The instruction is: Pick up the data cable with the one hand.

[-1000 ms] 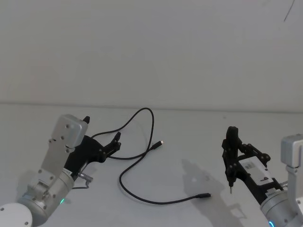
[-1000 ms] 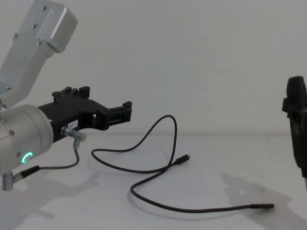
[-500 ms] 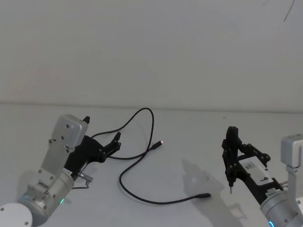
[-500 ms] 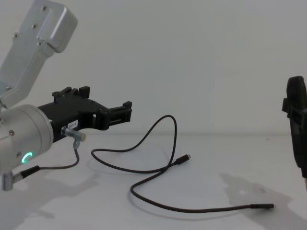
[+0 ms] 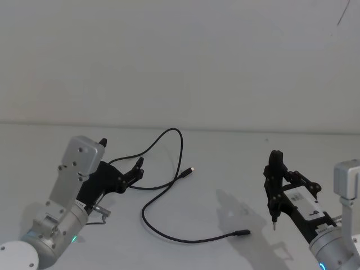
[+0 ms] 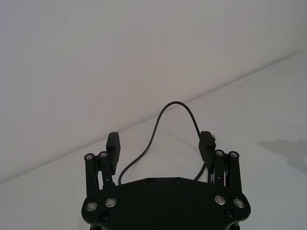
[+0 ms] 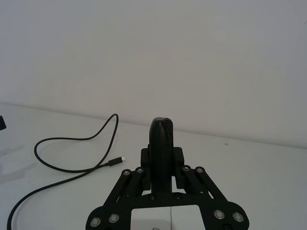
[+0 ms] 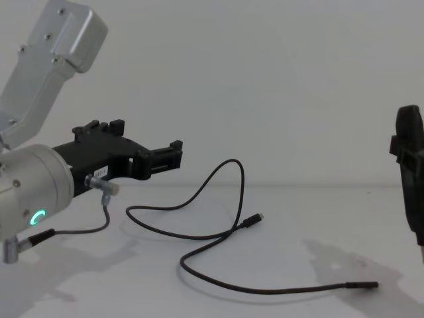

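Observation:
The data cable [image 5: 151, 198] is a thin black cord lying in loose curves on the white table, with one arch [image 8: 232, 163] rising off the surface. One slim plug [image 5: 191, 169] lies mid-table, the other [image 5: 243, 232] nearer the front. My left gripper [image 5: 122, 154], black with a small white label on a silver cylinder with a green ring, hovers open over the cable's left bend [image 8: 127, 211]. In the left wrist view its gripper [image 6: 160, 143] frames the cable's arch [image 6: 175, 103] beyond the fingers, not touching it. My right gripper [image 5: 274, 160] is parked at the right, shut on a black tool.
A short grey wire with silver plugs [image 8: 103, 207] hangs from the left arm near its wrist. The white table [image 5: 225, 169] meets a plain white wall behind. The right gripper [image 8: 412, 142] shows at the chest view's right edge, well away from the cable.

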